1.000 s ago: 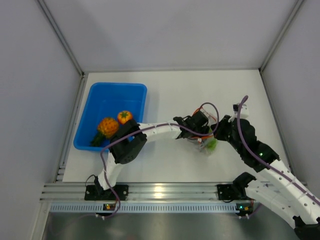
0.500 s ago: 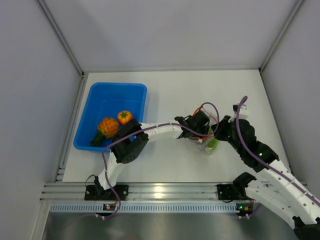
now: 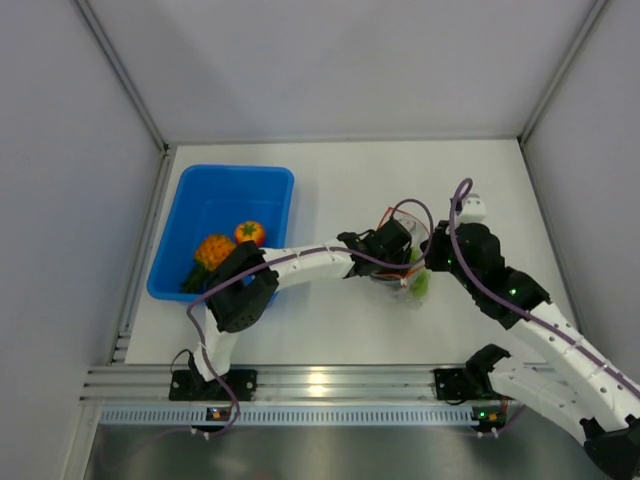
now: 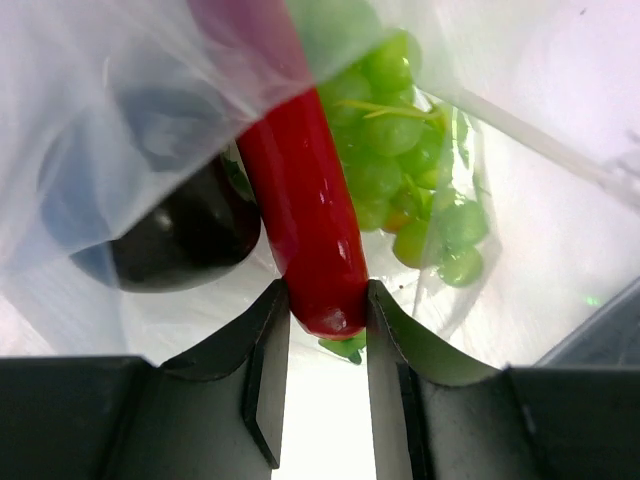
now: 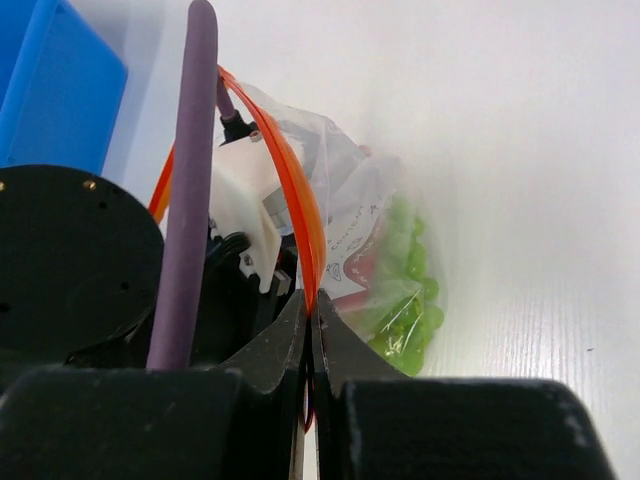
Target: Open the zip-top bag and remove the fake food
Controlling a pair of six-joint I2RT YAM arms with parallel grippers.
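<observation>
- The zip-top bag (image 3: 408, 284) lies on the white bench (image 3: 350, 180), right of centre, between the two wrists and well apart from the blue tray (image 3: 215, 172) at the far left.
- The left hand (image 4: 325, 300) reaches into the mouth of the bag. Its two fingers are pressed against either side of the rounded end of the red chili pepper (image 4: 300, 200), gripping it.
- Inside the bag, a dark purple-black piece (image 4: 180, 235) sits just left of the pepper and touches it. A green cluster (image 4: 400, 170) of small round beads lies just right of the pepper.
- Clear crinkled plastic drapes over the upper part of the pepper and over the dark piece.
- The right hand (image 5: 310, 310) is clamped tight on the orange-red zip strip (image 5: 295, 190) at the bag's edge, with the strip running up from between its closed fingertips.
- In the right wrist view the green cluster shows through the plastic at the low end of the bag, resting on the bench.
- In the blue tray, an orange bumpy piece (image 3: 213, 250) with a green end lies near the near-left wall. A round orange-red piece (image 3: 249, 232) sits just beside it to the right.
</observation>
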